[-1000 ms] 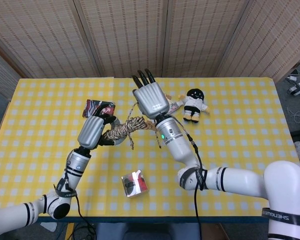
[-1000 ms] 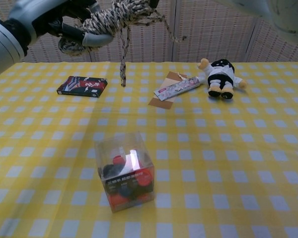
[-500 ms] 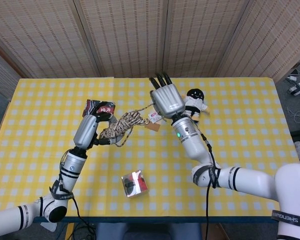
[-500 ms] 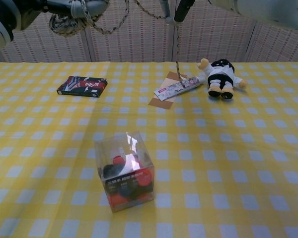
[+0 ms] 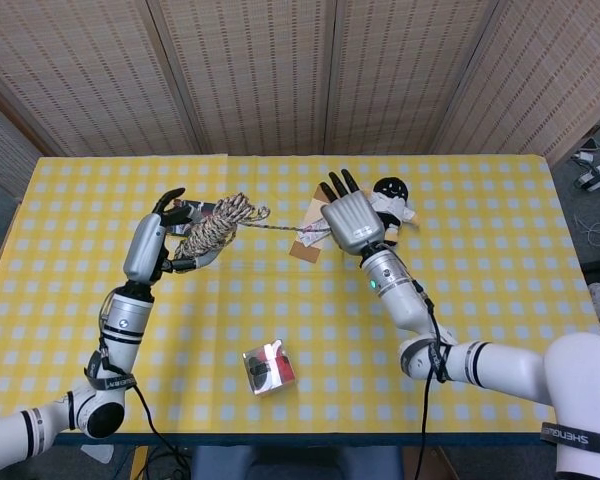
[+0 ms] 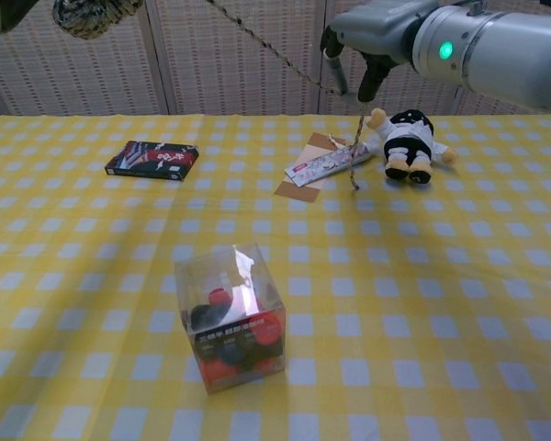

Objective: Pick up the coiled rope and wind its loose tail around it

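My left hand (image 5: 152,243) holds the coiled rope (image 5: 212,228), a mottled beige and dark bundle, up above the table's left side. In the chest view only the coil (image 6: 87,14) shows, at the top left corner. The loose tail (image 5: 282,224) runs taut from the coil to my right hand (image 5: 355,222), which grips it near the plush doll. Past the right hand (image 6: 381,37), the tail's end (image 6: 355,156) hangs straight down to just above the table.
A black and red box (image 6: 152,158) lies at the back left. A packet on a brown card (image 6: 323,163) and a plush doll (image 6: 406,142) lie under the right hand. A clear plastic cube (image 6: 231,317) stands near the front.
The hands have drawn apart: the left went left with the coil, the right went right and down. The tail, slack before, is now stretched between them.
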{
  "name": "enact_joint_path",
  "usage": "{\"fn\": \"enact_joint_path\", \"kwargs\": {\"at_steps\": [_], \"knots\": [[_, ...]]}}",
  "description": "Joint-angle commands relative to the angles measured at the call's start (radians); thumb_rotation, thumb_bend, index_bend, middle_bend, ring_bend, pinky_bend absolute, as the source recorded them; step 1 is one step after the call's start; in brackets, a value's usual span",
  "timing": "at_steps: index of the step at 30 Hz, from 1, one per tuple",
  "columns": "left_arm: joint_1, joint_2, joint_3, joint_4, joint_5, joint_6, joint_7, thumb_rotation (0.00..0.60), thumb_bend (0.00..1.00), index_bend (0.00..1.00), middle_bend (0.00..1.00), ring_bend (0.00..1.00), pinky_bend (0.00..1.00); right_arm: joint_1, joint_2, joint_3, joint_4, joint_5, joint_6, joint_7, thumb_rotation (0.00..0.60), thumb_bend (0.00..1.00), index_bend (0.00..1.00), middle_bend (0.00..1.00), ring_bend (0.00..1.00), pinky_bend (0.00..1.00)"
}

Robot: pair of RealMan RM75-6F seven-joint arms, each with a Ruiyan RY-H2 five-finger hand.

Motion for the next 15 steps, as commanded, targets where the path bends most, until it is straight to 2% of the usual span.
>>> {"fn": "enact_joint_path", "kwargs": {"at_steps": [1,11,15], "knots": [[0.004,0.01,-0.021,0.001,-0.033,-0.008,-0.007,0.52,0.29,0.76,0.74,0.51,0.09,-0.01,-0.013,-0.017,0.01,-0.015,-0.003,-0.005,0.6,0.43,0.62,0.15,0.0,0.0],[0.002,0.004,-0.048,0.034,-0.102,-0.009,0.028,0.525,0.29,0.76,0.74,0.51,0.09,-0.033,-0.045,-0.058,0.006,-0.053,-0.003,-0.029,0.6,0.43,0.62,0.15,0.0,0.0],[-0.008,-0.011,-0.052,0.061,-0.141,-0.001,0.095,0.529,0.29,0.76,0.74,0.51,0.09,-0.035,-0.064,-0.063,-0.017,-0.077,0.03,-0.061,0.6,0.43,0.62,0.15,0.0,0.0]]}}
